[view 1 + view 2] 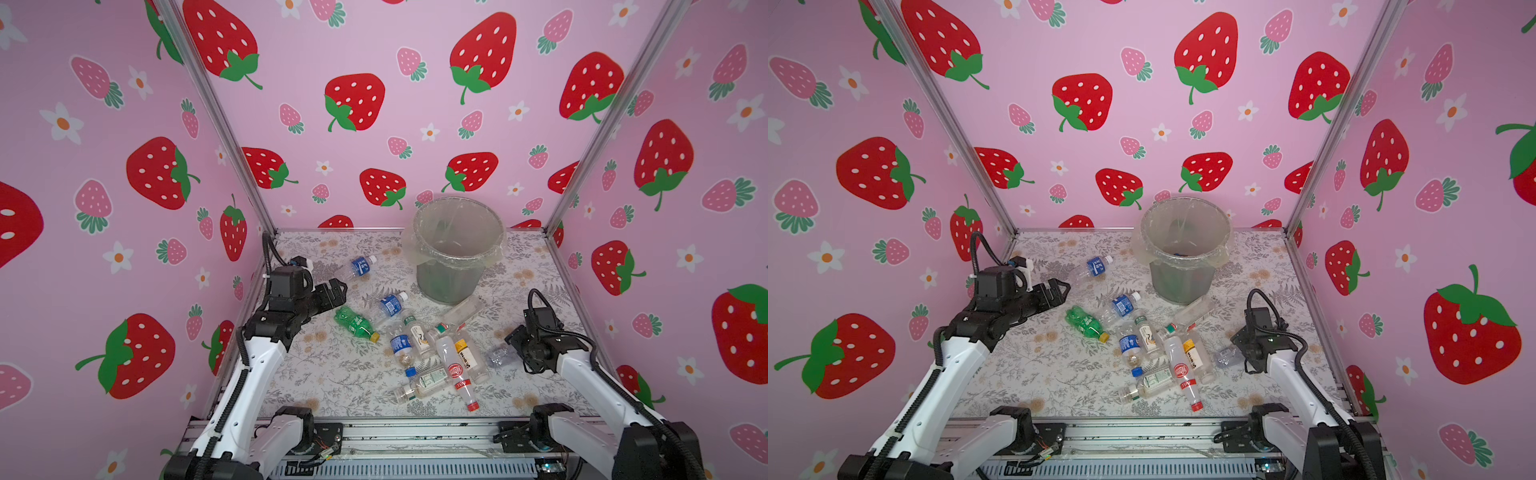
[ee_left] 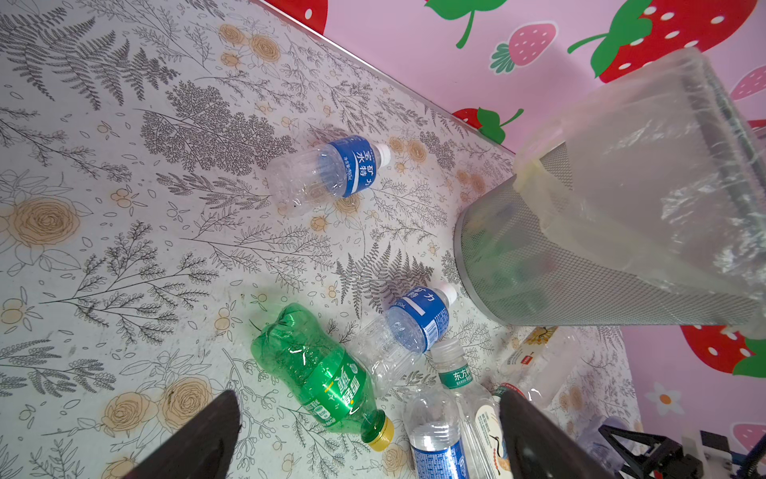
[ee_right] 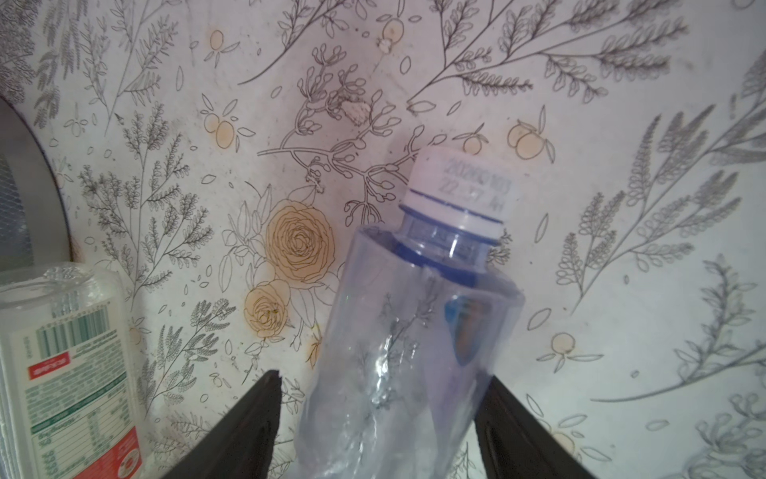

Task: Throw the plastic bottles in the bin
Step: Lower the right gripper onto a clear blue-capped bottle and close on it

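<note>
Crumpled clear bottle, white cap, sits between the black tapered fingers of the right gripper; jaws apart, gap visible at one finger. Left gripper: spread wide, empty, above a dented green bottle. Other plastic bottles lie scattered on the floral tabletop before the film-lined grey mesh bin.

The bin stands at the table's back, bottles scattered before it. The left gripper gapes near a green bottle. The right gripper meets a crumpled clear bottle.
</note>
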Tool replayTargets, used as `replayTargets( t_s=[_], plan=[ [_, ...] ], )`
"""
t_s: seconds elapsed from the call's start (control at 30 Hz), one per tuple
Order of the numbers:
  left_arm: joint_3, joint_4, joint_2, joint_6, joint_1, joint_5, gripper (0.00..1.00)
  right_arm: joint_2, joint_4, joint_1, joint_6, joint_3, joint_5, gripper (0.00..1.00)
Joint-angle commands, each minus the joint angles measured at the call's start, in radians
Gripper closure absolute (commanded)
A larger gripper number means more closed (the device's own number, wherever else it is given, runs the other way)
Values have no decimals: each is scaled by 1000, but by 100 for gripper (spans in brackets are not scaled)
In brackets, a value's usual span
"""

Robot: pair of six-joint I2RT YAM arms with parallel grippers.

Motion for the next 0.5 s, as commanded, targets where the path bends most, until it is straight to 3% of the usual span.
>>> replayTargets(
  t_s=[0.0,0.2,0.47],
  plan=[
    [19,-34,8,15,5,-4,1,6,11,-4,14,-14,-5,28],
    [20,-38,14,16,6,-6,1,4,11,-4,10,-21,-8,31],
    [33,-57,30,15,6,6,1,-27,9,-3,-10,-22,-13,42]
  ],
)
